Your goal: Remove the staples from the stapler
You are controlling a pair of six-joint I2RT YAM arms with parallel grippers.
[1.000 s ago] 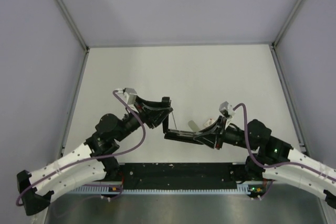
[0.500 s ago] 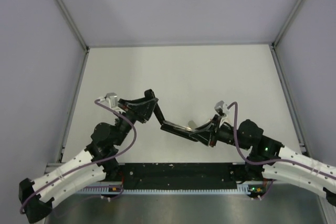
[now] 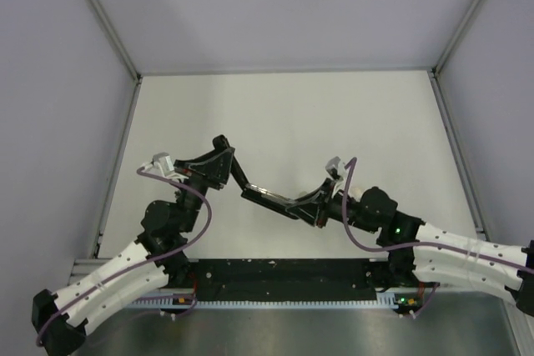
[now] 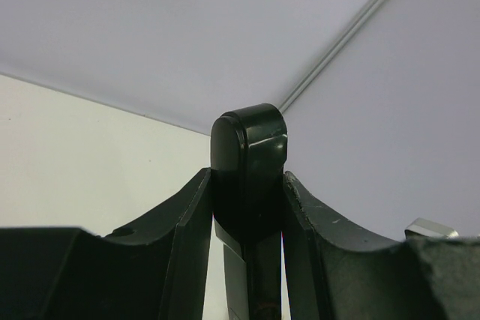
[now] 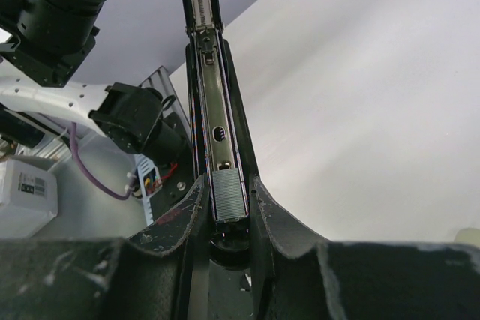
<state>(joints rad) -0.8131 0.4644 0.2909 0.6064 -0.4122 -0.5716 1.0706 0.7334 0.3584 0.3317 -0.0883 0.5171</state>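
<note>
Between both arms, stapler (image 3: 269, 198) is splayed open, long axis left-right: left gripper (image 4: 246, 185) closed on its cover (image 4: 247, 148), right gripper (image 5: 229, 189) closed on the channel (image 5: 212, 103), staples (image 5: 227, 196) at its fingertips.

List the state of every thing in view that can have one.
stapler: hinged open, one half held in each gripper.
staples: a strip sitting in the silver channel, not yet out.
left gripper: shut on the stapler's black top arm.
right gripper: shut on the stapler's channel half, at the end where the staples sit.
</note>
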